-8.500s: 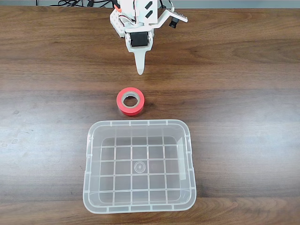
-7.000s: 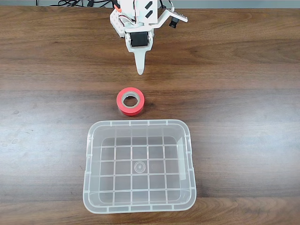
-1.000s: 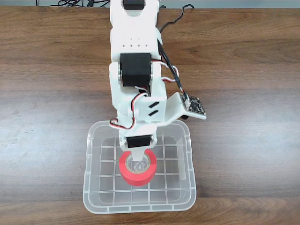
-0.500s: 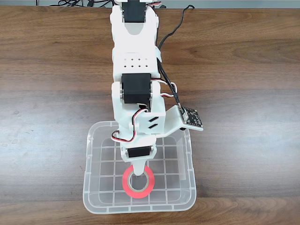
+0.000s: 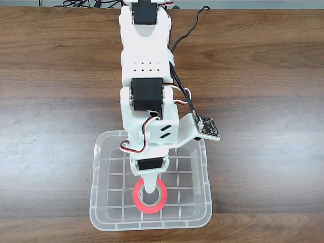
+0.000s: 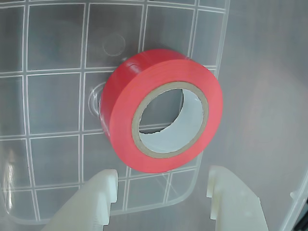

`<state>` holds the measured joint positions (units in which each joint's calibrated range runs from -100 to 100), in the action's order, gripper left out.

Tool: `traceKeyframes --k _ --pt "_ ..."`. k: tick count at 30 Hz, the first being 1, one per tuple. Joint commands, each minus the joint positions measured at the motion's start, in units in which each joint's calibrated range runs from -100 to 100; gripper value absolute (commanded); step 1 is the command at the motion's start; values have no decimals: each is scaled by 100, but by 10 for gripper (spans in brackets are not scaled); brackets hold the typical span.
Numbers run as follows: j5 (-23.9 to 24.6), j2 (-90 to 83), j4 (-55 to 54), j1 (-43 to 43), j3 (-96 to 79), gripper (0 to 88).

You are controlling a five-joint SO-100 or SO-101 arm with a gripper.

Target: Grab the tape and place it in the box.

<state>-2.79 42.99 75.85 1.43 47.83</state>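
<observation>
my tool (image 6: 161,192) hangs partly open over the box (image 5: 97,202), its fingers gripping nothing. the tape (image 6: 161,108) sits on the grid floor near one wall, so i judge the placing done.

We see a white plastic arm (image 5: 147,76) built of blocky segments, with black motors (image 5: 147,94) set into its joints. Red, black and white wires (image 5: 147,135) loop along it, and a black cable (image 5: 183,38) trails to a small circuit board (image 5: 208,126) on its left. The gripper (image 6: 161,185) has two cream fingers (image 6: 91,202).
</observation>
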Motion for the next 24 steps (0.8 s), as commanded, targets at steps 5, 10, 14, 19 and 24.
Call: traceKeyframes --k 5,10,14,19,24 --pt "10 -1065 575 -48 495 170" --pt "21 -1893 1354 -26 495 13" --pt "21 -2577 2056 -33 486 13" --pt "16 -3358 2415 -40 337 13" --pt "-27 -4444 2415 11 -732 13"
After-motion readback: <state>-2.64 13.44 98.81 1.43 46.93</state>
